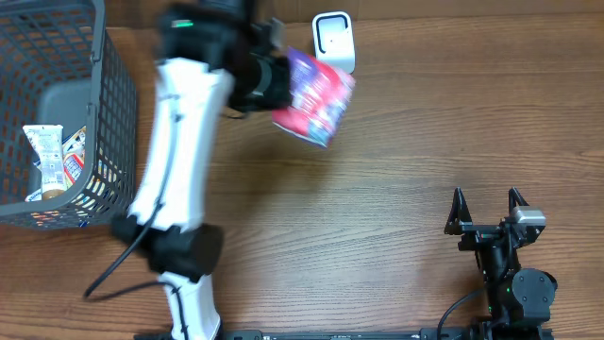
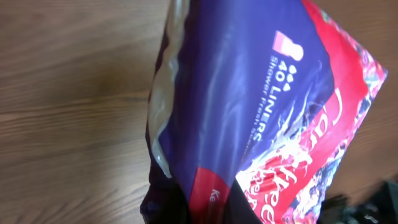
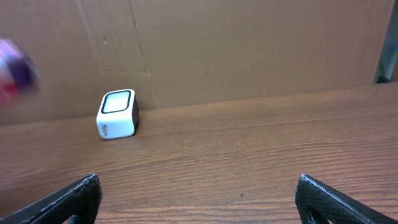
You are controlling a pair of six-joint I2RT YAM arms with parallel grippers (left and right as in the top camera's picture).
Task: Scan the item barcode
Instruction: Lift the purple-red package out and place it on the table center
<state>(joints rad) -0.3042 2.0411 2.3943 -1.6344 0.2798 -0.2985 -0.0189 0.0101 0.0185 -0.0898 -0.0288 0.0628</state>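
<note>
A purple and red packet of liners (image 1: pixel 316 94) hangs above the table at the back, just in front of the white scanner (image 1: pixel 334 40). My left gripper (image 1: pixel 269 80) is shut on the packet's left end. In the left wrist view the packet (image 2: pixel 273 118) covers the middle and right, and the fingertips show at the bottom edge; no barcode shows on the printed face. The right wrist view has the scanner (image 3: pixel 117 114) far left against the cardboard wall, with a blur of the packet (image 3: pixel 15 74) at the left edge. My right gripper (image 1: pixel 489 210) rests open at the front right, nothing between its fingers (image 3: pixel 74 199).
A dark wire basket (image 1: pixel 57 113) with several packaged goods stands at the back left. A brown cardboard wall (image 3: pixel 249 50) rises behind the scanner. The left arm (image 1: pixel 179 170) stretches from the front edge to the back.
</note>
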